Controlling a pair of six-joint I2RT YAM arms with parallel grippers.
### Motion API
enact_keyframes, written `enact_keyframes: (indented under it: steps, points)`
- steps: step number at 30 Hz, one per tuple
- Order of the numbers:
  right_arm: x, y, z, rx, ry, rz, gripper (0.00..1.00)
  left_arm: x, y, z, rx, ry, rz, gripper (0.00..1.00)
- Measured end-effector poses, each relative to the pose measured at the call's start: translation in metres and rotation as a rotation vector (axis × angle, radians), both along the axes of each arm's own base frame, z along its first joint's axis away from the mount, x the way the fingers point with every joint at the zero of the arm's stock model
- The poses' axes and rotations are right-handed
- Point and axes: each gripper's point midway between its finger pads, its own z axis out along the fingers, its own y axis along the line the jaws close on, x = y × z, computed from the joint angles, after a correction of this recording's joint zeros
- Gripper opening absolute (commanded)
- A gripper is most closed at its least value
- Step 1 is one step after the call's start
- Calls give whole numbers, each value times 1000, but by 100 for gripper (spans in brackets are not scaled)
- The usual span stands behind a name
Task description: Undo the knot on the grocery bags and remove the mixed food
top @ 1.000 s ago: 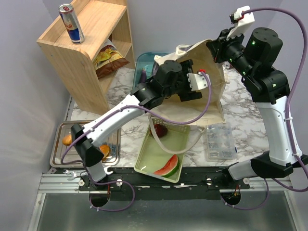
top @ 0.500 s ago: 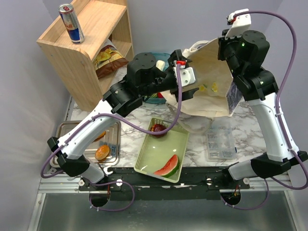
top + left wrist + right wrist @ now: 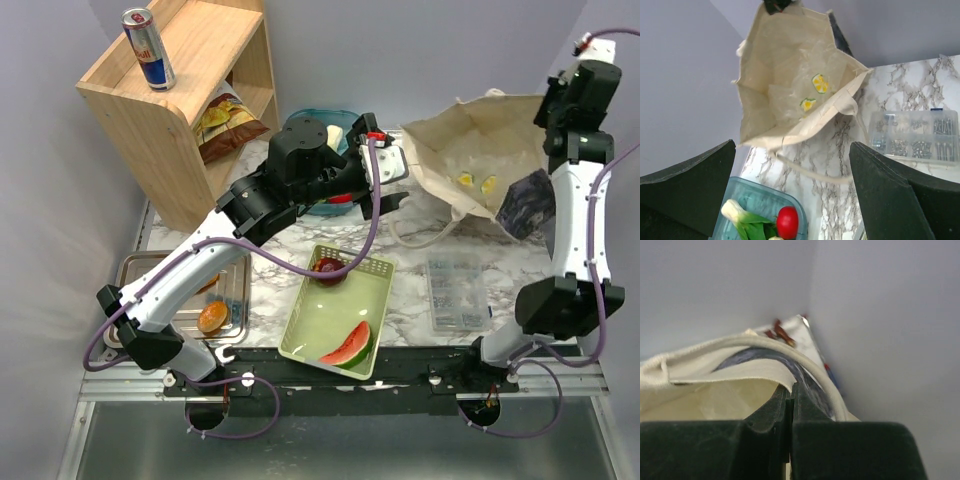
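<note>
The grocery bag here is a cream cloth tote with lemon prints, held up open at the back right; it also fills the top of the left wrist view. My right gripper is shut on the bag's rim, jaws pressed together. My left gripper hangs open and empty left of the bag, over a teal container holding a tomato and a leafy vegetable. An apple and a watermelon wedge lie in the green basket.
A wooden shelf at the back left carries a can and a chips bag. A metal tray with bread rolls sits front left. A clear parts box lies front right. The bag's dark patterned side shows at its right end.
My right arm swung the bag rightward and back, still holding it up by the rim. My left gripper came out of the bag and rose a little, over the teal container.
</note>
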Motion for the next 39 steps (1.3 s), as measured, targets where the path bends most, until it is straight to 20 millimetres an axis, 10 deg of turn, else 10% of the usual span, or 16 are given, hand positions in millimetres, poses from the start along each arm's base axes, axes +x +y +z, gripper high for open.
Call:
enact_keyframes:
  steps: [7, 11, 16, 27, 39]
  points:
    - [6, -133, -118, 151, 211, -152, 2, 16, 11, -12, 17, 44, 62, 98]
    - [-7, -156, -151, 164, 268, -165, 48, 35, 29, -24, 32, 116, 136, 99]
    - [-11, -146, -135, 79, 266, -112, 79, 55, 57, -62, 81, 241, 229, 99]
    - [-19, -118, -83, 1, 199, 42, 100, 31, 98, -240, 495, 435, 254, 91]
    - [-27, -65, -25, -15, 136, 235, 100, 48, 33, -335, 812, 311, 176, 89]
